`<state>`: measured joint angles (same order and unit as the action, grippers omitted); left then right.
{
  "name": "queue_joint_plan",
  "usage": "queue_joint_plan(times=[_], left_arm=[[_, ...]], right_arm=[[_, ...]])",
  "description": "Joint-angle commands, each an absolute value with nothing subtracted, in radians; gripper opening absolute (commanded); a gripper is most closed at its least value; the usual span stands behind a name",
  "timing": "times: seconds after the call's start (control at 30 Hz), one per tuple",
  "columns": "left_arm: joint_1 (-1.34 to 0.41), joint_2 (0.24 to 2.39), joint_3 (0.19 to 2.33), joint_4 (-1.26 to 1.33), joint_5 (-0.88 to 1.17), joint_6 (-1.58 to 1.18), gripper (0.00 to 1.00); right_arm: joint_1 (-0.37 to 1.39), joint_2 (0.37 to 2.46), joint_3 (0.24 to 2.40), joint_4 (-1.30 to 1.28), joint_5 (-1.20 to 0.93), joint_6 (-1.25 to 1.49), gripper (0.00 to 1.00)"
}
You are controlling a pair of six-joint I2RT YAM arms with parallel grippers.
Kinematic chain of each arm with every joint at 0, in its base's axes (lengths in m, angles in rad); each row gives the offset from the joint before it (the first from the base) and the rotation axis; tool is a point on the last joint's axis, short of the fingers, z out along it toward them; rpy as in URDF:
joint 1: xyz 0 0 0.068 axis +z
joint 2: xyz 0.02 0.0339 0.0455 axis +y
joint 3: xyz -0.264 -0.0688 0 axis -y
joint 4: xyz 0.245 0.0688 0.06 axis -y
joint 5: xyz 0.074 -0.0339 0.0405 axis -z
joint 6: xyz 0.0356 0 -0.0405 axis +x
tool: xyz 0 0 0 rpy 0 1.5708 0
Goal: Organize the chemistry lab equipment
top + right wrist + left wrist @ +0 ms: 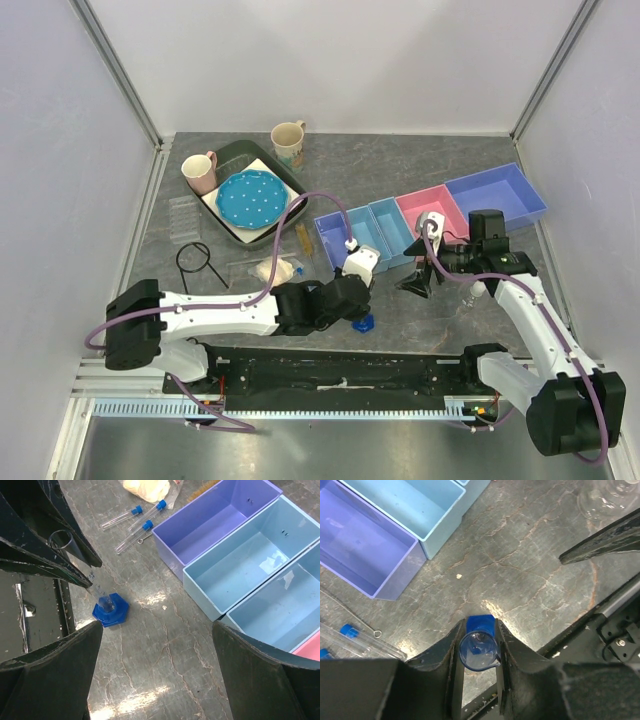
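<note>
A clear graduated cylinder (479,651) with a blue hexagonal base (110,611) is upright, slightly tilted, at the table surface near the front middle (364,324). My left gripper (479,655) is shut on the cylinder's upper tube (358,312). My right gripper (157,670) is open and empty, hovering over bare table to the right of the cylinder (418,281). A row of bins lies behind: purple (335,238), two light blue (378,228), pink (432,208) and a large purple one (497,195). Capped test tubes (135,517) lie left of the purple bin.
A clear glass flask (478,290) stands by my right arm. At the back left are two mugs (199,172), a blue plate (250,197) on a dark tray, a clear rack (183,215), a black wire stand (195,260) and a pale glove (275,268).
</note>
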<state>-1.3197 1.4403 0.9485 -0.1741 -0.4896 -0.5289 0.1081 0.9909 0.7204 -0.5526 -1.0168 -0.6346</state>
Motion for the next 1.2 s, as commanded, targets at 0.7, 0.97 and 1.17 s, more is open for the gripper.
queue_joint_plan(times=[0.7, 0.97, 1.17], left_arm=[[-1.108, 1.310, 0.891, 0.176, -0.048, -0.813, 0.16], [-1.108, 1.350, 0.907, 0.183, -0.077, -0.815, 0.16], [-1.109, 1.348, 0.911, 0.181, -0.123, -0.801, 0.16]], right_arm=[[0.230, 1.071, 0.730, -0.585, -1.269, -0.663, 0.98], [0.265, 1.110, 0.721, -0.466, -1.270, -0.474, 0.77], [0.310, 1.170, 0.742, -0.453, -1.264, -0.425, 0.48]])
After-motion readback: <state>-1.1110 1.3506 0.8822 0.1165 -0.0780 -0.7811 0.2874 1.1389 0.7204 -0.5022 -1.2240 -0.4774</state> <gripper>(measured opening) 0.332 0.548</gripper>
